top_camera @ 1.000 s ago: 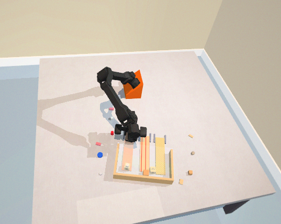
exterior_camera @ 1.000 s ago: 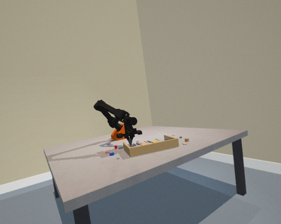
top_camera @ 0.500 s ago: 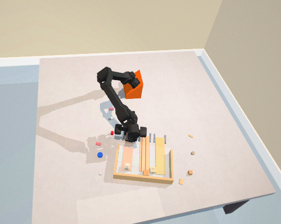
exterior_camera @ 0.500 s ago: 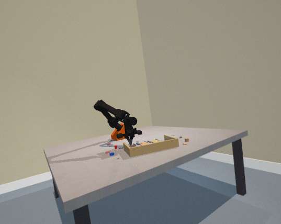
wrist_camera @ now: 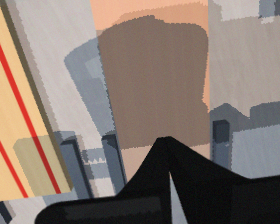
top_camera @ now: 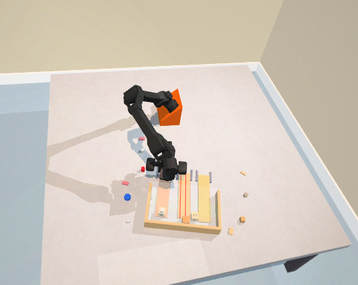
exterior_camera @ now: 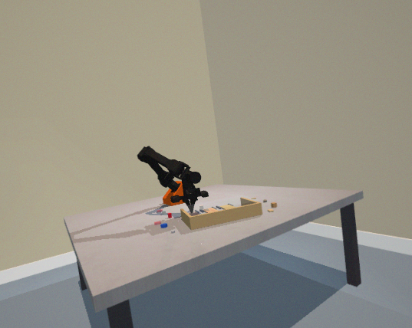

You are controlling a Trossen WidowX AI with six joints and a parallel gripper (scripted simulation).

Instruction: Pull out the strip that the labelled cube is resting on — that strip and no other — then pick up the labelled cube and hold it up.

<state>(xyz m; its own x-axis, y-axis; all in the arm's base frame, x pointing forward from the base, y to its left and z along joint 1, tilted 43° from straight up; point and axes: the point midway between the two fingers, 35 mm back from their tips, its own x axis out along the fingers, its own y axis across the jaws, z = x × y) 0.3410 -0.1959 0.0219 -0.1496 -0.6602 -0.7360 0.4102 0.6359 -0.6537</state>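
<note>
A wooden tray (top_camera: 182, 226) (exterior_camera: 221, 218) holds three strips: a peach one (top_camera: 163, 198) (wrist_camera: 151, 75) on the left, an orange one with red stripes (top_camera: 185, 196) (wrist_camera: 16, 100) in the middle, and a yellow one (top_camera: 204, 196) on the right. A pale cube (top_camera: 162, 212) rests on the peach strip's far end. An orange cube (top_camera: 186, 219) and another pale cube (top_camera: 195, 216) sit by the other two strips. The labels are too small to read. My gripper (top_camera: 167, 178) (exterior_camera: 190, 210) (wrist_camera: 164, 143) is shut, its tips pointing down onto the near end of the peach strip.
Grey pegs (top_camera: 192, 176) (wrist_camera: 113, 155) stand at the tray's open end between the strips. An orange wedge (top_camera: 170, 113) stands behind the arm. Small red blocks (top_camera: 125, 182), a blue disc (top_camera: 127, 197) and tan blocks (top_camera: 243, 219) lie scattered around the tray.
</note>
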